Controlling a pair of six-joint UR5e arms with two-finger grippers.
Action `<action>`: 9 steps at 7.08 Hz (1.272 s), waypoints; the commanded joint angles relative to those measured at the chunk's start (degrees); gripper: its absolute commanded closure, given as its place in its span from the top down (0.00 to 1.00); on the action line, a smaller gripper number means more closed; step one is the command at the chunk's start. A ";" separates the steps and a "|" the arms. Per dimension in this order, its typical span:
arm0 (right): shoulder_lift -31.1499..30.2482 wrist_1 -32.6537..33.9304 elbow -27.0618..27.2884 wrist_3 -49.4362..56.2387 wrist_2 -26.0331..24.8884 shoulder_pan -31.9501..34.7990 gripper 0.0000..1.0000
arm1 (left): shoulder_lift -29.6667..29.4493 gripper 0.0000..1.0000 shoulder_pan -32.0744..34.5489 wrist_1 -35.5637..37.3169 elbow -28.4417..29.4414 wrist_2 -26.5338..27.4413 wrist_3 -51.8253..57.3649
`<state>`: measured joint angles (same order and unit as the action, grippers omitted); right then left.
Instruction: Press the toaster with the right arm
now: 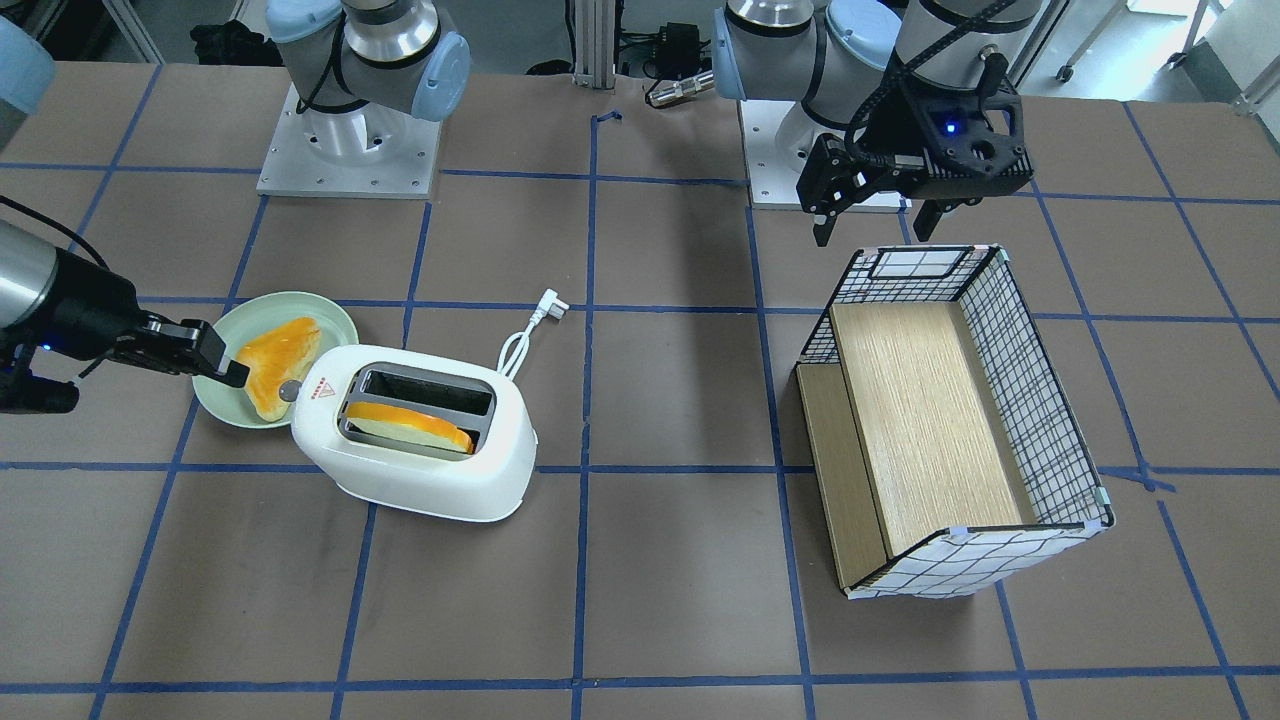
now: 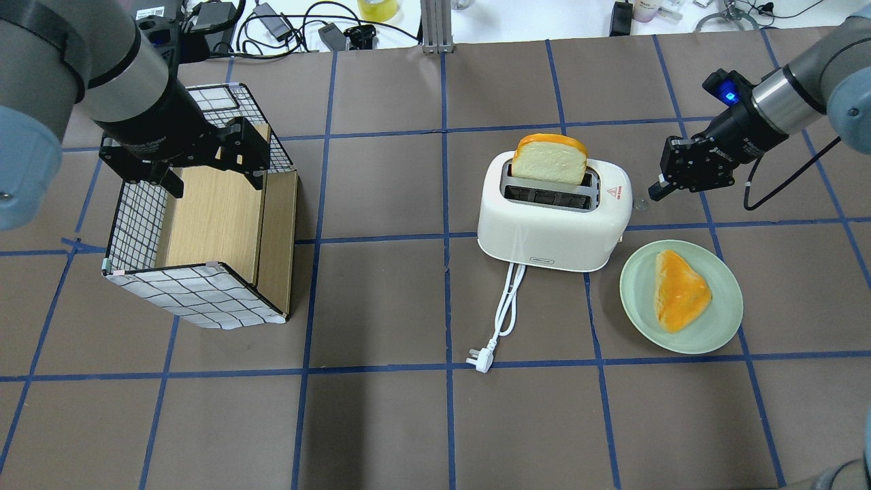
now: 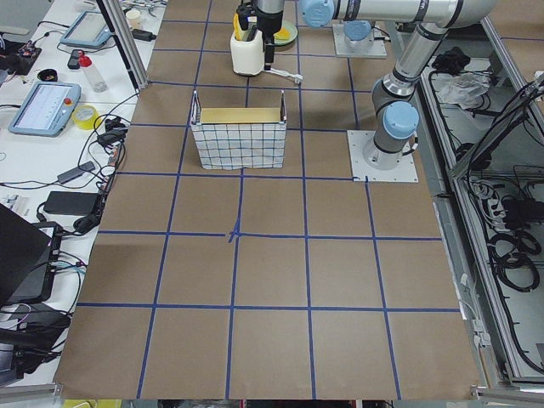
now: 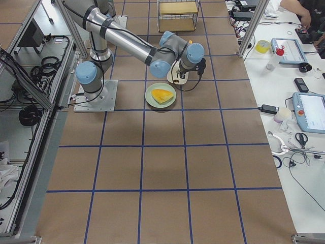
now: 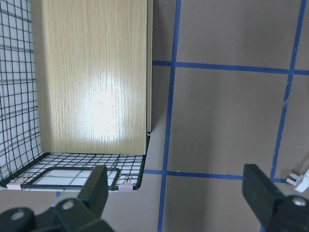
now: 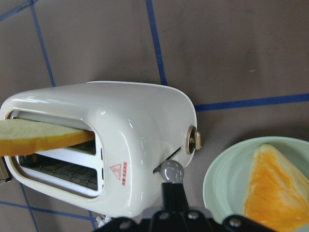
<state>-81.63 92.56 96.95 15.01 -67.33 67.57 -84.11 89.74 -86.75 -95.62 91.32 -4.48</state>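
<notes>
The right gripper (image 6: 172, 187) has its fingers pressed together into a single black tip, holding nothing. That tip hangs clear of the small grey lever knob (image 6: 172, 171) on the end wall of the toaster (image 6: 130, 121). The white toaster stands on the brown table (image 2: 381, 408) with its blue tape grid. A slice of bread (image 2: 550, 158) rises high out of the slot farther from the robot, and the other slot shows bare wire.

Just beside the toaster's knob end lies a pale green plate (image 2: 727, 320) carrying an orange-topped slice (image 2: 680, 290). In the front-facing view the gripper reaches over the plate's edge. The white cord (image 2: 507, 306) trails from the toaster's side toward the robot and ends in a plug (image 2: 478, 361) lying loose on the table.

Well apart on the other side, the left gripper (image 5: 178, 188) hangs with its fingers spread wide above the rim of a wire basket (image 1: 1040, 400) lined with checked cloth and a wooden panel.

The right wrist view cuts off the toaster's far end. In the exterior right view the arm hides most of the toaster.
</notes>
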 commanded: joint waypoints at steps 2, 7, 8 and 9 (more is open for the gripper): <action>-5.29 -5.00 -7.80 -5.42 -10.43 0.90 0.44 | 0.00 1.00 0.00 0.00 0.00 0.00 0.00; -4.68 -4.05 -15.21 -22.26 -20.99 14.48 1.00 | 0.00 1.00 0.00 0.00 0.00 0.00 0.00; -4.33 -4.05 -15.21 -25.17 -21.70 17.39 1.00 | 0.00 1.00 0.00 0.00 0.00 0.00 0.00; -4.24 -3.96 -15.13 -26.94 -21.70 19.68 1.00 | 0.00 1.00 0.00 0.00 0.00 0.00 0.00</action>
<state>-86.08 88.49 81.87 -8.98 -88.58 84.06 -84.11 89.74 -86.75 -95.63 91.32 -4.48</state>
